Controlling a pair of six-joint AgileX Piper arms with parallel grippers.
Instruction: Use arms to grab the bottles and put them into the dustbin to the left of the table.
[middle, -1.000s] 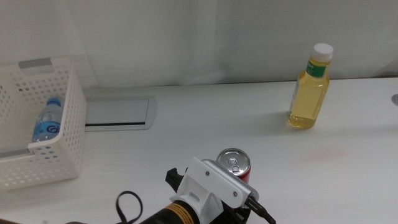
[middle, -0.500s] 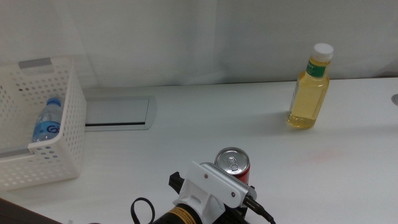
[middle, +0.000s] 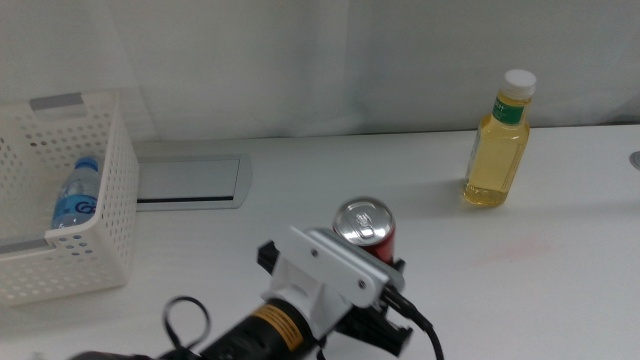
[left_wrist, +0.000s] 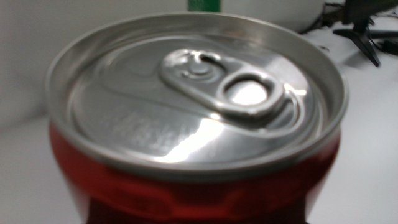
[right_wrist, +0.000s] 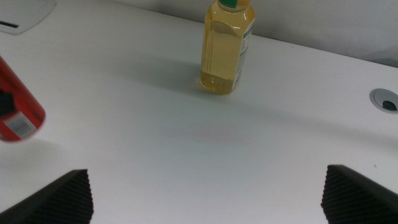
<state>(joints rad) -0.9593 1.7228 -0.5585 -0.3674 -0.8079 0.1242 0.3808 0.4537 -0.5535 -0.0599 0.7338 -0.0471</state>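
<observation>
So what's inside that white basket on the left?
A water bottle with a blue cap and label lies in the basket. The perforated walls and the picture's edge hide the rest of the inside.

Middle view looks forward and down over the tabletop (middle: 300, 190); left wrist sits hard against the red can (left_wrist: 193, 155); right wrist, farther back, shares can and yellow bottle (right_wrist: 227, 46).
</observation>
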